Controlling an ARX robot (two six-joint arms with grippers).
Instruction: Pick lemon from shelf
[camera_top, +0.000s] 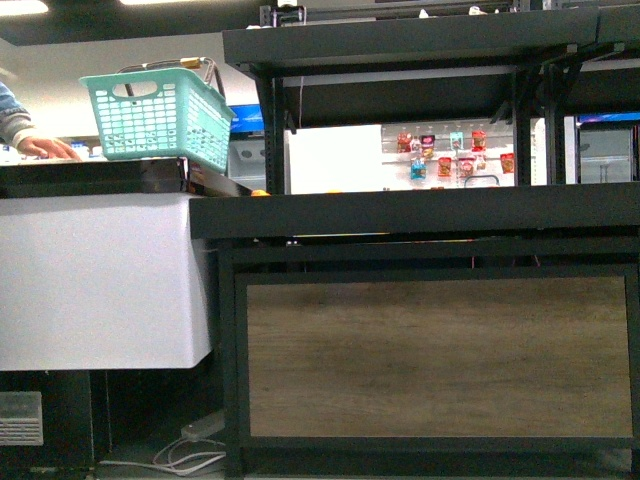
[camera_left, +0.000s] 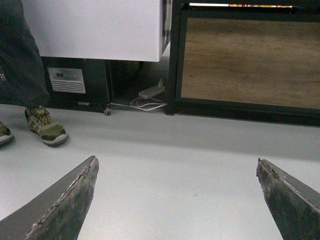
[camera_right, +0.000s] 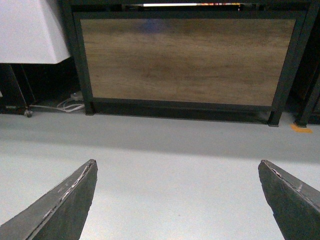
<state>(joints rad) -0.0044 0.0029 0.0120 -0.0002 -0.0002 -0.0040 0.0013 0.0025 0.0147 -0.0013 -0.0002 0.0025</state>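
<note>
The shelf (camera_top: 420, 212) is a black tiered stand straight ahead, and its wide dark trays are seen edge-on. Its wood-grain lower panel (camera_top: 440, 355) also fills the far side of the left wrist view (camera_left: 250, 62) and the right wrist view (camera_right: 185, 60). The lemon is out of view. Only a small yellow-orange sliver (camera_top: 259, 192) peeks over the tray's left end, and I cannot tell what it is. My left gripper (camera_left: 176, 160) and right gripper (camera_right: 177, 162) both hang open over bare grey floor, well short of the shelf, holding nothing. Neither arm shows in the front view.
A teal basket (camera_top: 160, 115) sits on a white-fronted counter (camera_top: 95, 280) left of the shelf, with a person's hand (camera_top: 45, 148) beside it. The person's shoe (camera_left: 46, 127) is on the floor. A power strip with cables (camera_left: 150, 92) lies at the shelf's left foot.
</note>
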